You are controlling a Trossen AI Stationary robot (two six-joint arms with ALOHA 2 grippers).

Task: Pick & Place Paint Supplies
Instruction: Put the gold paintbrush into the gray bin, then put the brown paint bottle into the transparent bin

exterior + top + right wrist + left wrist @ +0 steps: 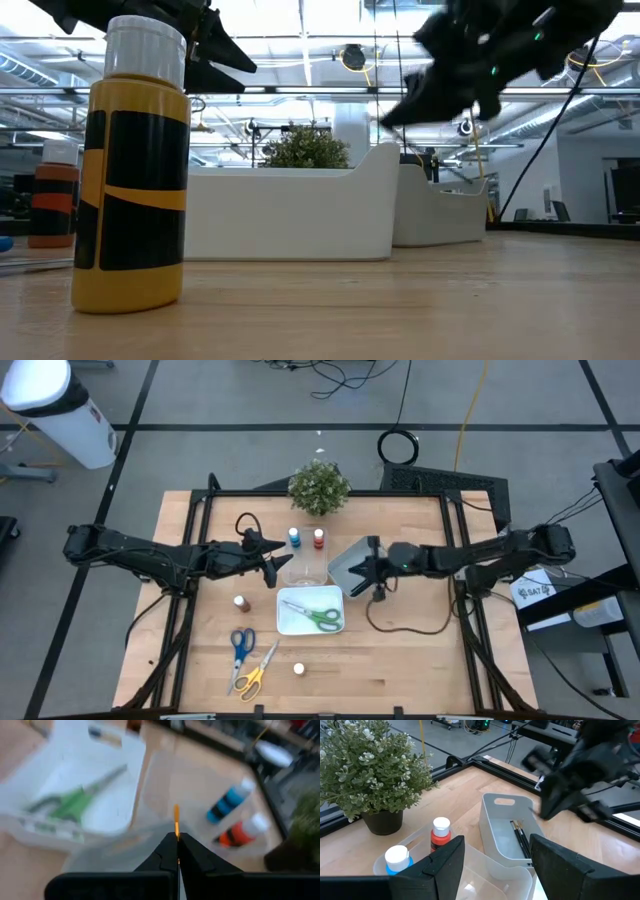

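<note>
My right gripper [177, 842] is shut on a thin brush [176, 820] and hovers over the grey tray [345, 565]. That tray holds two dark brushes [520, 837]. My left gripper [497, 870] is open over the clear tray's [305, 570] left end; a blue bottle [294, 537] and a red bottle [319, 538] stand in that tray. Green scissors [322, 617] lie in the white tray [290, 622]. The brown bottle [241, 603], blue scissors [240, 643], yellow scissors [255, 675] and a white-capped yellow bottle [130, 170] rest on the table. My right gripper pinches the thin brush between its two shut fingertips [167, 852]. A short orange length of the brush [176, 817] sticks straight out past the tips, along the fingers. The brush is lifted clear, above the trays.
A potted plant [320, 488] stands at the table's far edge behind the trays. A brown cable [400, 625] loops on the table under my right arm. Bare wood lies at the near right of the table [400, 670].
</note>
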